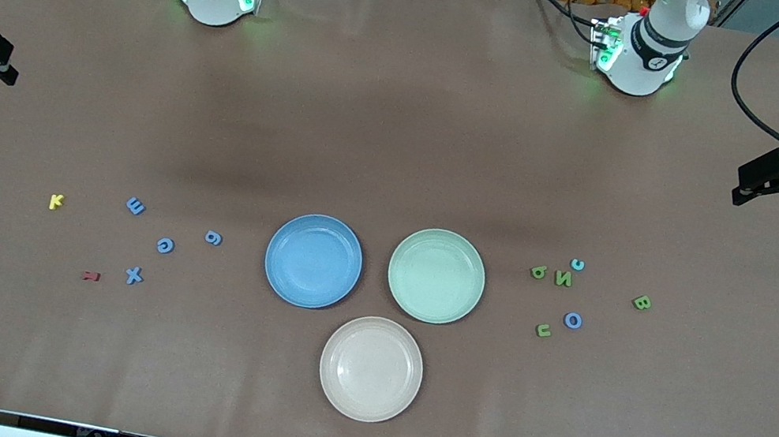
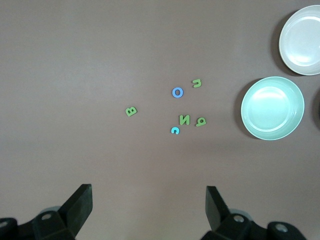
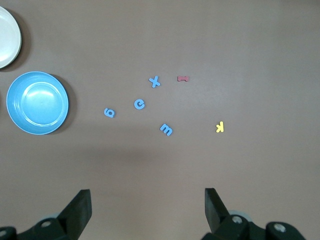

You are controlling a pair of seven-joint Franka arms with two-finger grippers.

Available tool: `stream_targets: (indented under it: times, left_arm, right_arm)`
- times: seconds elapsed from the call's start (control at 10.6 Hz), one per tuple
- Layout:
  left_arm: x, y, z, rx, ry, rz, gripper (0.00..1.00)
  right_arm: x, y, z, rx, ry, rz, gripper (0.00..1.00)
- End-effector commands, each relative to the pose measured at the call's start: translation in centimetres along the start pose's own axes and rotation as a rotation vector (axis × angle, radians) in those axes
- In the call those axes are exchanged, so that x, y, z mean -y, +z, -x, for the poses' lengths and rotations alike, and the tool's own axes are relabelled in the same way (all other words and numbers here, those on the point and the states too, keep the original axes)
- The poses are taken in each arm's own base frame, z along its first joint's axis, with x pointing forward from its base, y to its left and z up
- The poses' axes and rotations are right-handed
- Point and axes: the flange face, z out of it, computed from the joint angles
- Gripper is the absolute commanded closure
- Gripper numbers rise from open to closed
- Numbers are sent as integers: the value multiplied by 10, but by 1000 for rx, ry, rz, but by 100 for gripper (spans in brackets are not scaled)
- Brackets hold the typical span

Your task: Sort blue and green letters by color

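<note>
A brown worktop [image 1: 404, 133] carries three plates in the middle: a blue plate [image 1: 283, 232], a green plate [image 1: 408, 242] and a beige plate [image 1: 340, 338] at 6 o'clock of them. The blue letters [image 1: 165, 245] lie at 9 o'clock of the blue plate, the green letters [image 1: 563, 279] at 3 o'clock of the green plate, with a blue O [image 1: 572, 320] among them. The left gripper [image 1: 752, 186] and right gripper [image 1: 3, 66] hang wide open and empty over the worktop ends. I think each arm should descend straight on one letter that stands apart, so the neighbours are not pushed.
</note>
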Motion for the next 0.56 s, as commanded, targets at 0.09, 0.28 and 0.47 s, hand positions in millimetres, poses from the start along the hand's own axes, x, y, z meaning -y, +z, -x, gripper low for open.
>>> stream_targets:
  times: [0.09, 0.28, 0.47]
  left_arm:
    - [2, -5, 4, 8, 14, 10, 0]
    - [9, 9, -3, 32, 14, 11, 0]
    - [19, 51, -20, 84, 1, 11, 0]
  right_arm:
    - [-12, -10, -1, -39, 17, 18, 0]
    - [-11, -10, -1, -42, 17, 12, 0]
    - [-10, -10, -2, -42, 14, 12, 0]
